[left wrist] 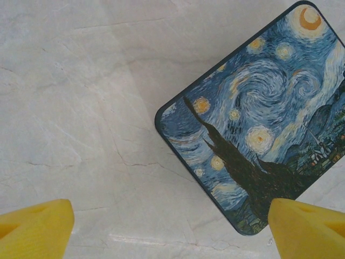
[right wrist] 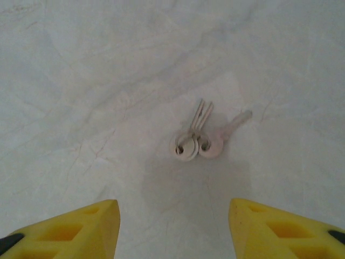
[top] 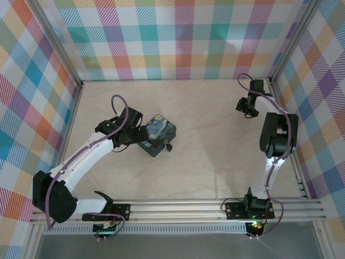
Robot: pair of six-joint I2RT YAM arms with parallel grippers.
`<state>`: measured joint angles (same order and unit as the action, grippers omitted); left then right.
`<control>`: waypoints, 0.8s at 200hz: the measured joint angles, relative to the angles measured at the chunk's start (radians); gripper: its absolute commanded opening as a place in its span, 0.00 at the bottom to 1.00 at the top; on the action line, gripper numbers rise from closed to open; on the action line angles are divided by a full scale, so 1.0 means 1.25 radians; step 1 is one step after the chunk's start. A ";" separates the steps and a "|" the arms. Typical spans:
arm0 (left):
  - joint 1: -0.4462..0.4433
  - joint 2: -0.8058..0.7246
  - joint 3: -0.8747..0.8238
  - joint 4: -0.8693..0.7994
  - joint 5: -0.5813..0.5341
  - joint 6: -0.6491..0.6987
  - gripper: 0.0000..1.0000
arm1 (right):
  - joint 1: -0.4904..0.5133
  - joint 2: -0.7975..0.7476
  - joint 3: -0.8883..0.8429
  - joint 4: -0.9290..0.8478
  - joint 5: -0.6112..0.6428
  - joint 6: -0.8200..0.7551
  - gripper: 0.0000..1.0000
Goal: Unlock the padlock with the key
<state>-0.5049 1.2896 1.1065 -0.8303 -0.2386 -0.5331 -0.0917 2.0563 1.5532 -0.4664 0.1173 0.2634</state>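
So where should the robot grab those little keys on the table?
Probably by the round heads, coming straight down from above with the right gripper, one finger each side. The keys lie flat on the table, and the heads sit bunched together, the widest part; the thin blades fan apart and would likely slip.

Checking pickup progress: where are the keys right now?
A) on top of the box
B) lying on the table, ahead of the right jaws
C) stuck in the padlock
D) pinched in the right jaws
B: in the right wrist view the keys lie flat on the table, with nothing touching them.
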 measured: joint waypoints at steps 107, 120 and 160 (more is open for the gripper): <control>0.000 0.015 0.090 -0.028 -0.008 0.027 0.93 | -0.011 0.142 0.161 -0.069 0.020 -0.102 0.47; 0.000 0.015 0.095 -0.028 -0.008 0.027 0.93 | -0.012 0.155 0.178 -0.083 0.018 -0.107 0.47; 0.000 0.015 0.098 -0.029 -0.008 0.032 0.93 | -0.012 0.194 0.239 -0.125 0.008 -0.116 0.41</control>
<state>-0.5049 1.3079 1.2293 -0.8665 -0.2489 -0.4934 -0.1066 2.2986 1.8515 -0.6231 0.1272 0.1188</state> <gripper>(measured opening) 0.932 0.430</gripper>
